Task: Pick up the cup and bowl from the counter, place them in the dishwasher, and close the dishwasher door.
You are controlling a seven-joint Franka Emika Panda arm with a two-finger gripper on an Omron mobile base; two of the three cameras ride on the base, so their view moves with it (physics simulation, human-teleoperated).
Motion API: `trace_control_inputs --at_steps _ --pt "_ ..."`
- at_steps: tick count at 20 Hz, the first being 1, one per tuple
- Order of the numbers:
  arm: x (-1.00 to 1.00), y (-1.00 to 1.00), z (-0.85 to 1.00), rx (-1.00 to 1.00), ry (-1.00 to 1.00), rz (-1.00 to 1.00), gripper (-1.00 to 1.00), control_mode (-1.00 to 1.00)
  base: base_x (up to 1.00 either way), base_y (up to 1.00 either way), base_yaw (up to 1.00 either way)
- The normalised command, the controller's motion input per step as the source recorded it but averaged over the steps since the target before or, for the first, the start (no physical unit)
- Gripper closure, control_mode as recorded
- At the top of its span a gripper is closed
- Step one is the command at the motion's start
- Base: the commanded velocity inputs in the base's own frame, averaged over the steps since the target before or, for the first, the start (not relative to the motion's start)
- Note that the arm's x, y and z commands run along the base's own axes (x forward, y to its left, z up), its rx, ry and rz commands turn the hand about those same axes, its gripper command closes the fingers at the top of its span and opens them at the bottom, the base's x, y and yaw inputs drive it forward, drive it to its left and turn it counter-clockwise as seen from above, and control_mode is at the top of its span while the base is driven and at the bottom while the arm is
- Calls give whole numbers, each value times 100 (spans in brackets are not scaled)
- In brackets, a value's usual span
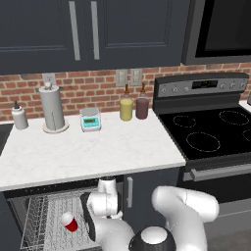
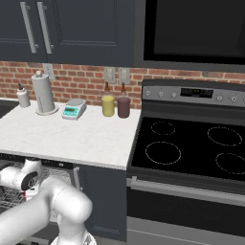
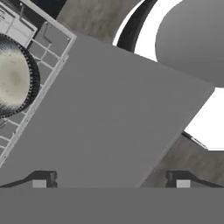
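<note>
- The hand [image 3: 111, 181] was spread wide open with nothing in it; in the hand view I could see both dark fingertips [image 3: 43, 179] far apart at the bottom, over the flat grey dishwasher door [image 3: 109, 127].
- The door was dropped down flat, and the edge of the light wire rack [image 3: 26, 127] ran along one side of it in that view.
- The bowl [image 3: 15, 76] sat in the rack, speckled inside facing the camera, off to the side of the hand and not touching it.
- From the left base view, the red cup [image 1: 69, 222] lay tipped in the wire rack [image 1: 44, 220] inside the dishwasher [image 1: 29, 201], white mouth showing, just beside the arm's wrist.
- Up on the white marble bench [image 1: 88, 152] I had a paper towel holder [image 1: 52, 109], a small white bottle [image 1: 19, 116], a little teal-screened scale [image 1: 90, 119], and a yellow canister [image 1: 126, 109] next to a maroon canister [image 1: 142, 107], all back by the brick wall.
- The black stovetop [image 1: 211, 130] sat right of the bench.
</note>
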Motion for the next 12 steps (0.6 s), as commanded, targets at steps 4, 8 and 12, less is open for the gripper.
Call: trace_control_inputs --at_steps 4,8,12 --pt "-71 0 59 0 -23 24 -100 -100 0 0 0" --pt "-46 0 73 0 -21 28 -100 -100 0 0 0" --pt "-16 -13 44 5 -7 17 -100 -100 0 0 0"
